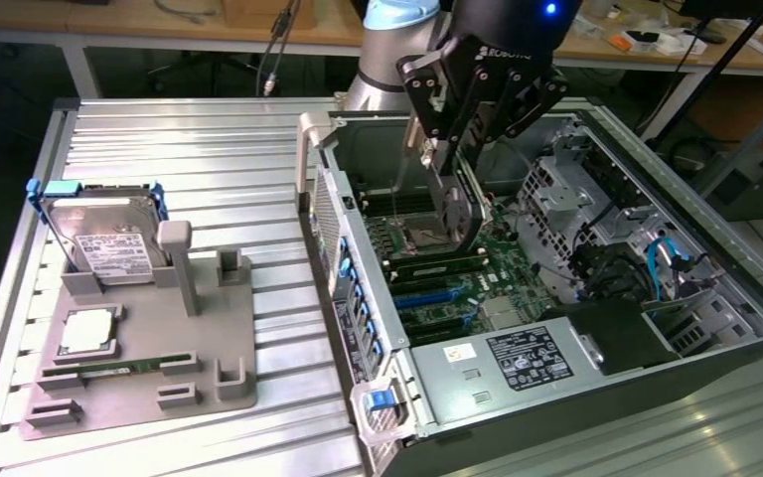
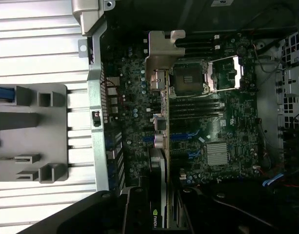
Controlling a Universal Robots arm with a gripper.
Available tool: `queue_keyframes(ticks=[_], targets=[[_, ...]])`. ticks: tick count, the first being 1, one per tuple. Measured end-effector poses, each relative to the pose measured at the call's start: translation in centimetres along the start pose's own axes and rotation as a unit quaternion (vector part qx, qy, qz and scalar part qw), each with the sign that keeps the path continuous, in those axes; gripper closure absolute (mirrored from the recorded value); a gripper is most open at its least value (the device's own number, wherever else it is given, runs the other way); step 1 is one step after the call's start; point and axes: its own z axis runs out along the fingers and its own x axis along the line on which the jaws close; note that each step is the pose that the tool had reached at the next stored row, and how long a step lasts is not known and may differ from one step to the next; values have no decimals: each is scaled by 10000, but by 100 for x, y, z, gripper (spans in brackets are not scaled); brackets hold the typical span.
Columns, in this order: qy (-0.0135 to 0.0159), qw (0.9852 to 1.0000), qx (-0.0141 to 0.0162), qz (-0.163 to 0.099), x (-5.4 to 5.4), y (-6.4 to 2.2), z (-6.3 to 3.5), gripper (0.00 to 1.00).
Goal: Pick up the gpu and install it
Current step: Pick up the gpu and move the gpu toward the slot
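Note:
The gpu (image 1: pixel 463 214) hangs on edge inside the open computer case (image 1: pixel 719 248), just above the motherboard (image 1: pixel 424 298) near the CPU socket. My gripper (image 1: pixel 451 179) is shut on it from above. In the wrist view the gpu (image 2: pixel 161 122) appears edge-on, with its silver end bracket (image 2: pixel 162 51) farthest from the camera and its black shroud between my gripper's (image 2: pixel 161 207) fingers (image 2: pixel 135 209). The card stands over the motherboard (image 2: pixel 222 131), beside the blue expansion slots (image 2: pixel 184 137). Its lower edge is clear of the slots.
A grey parts holder (image 1: pixel 210 333) sits on the ribbed metal table at the exterior view's left. It carries a silver hard drive (image 1: pixel 106 238) in a blue frame, a CPU (image 1: pixel 90 331) and a RAM stick (image 1: pixel 119 364). The case holds a power supply (image 1: pixel 521 360) and blue cables (image 1: pixel 674 260).

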Motion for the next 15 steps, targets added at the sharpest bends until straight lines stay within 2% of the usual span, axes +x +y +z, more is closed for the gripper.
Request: queue_keyframes(ticks=[2,7,15], targets=[[5,10000,0,1,-18,2,1,73],[39,10000,2,2,-124,8,4,73],[41,10000,3,2,-129,8,4,73]])
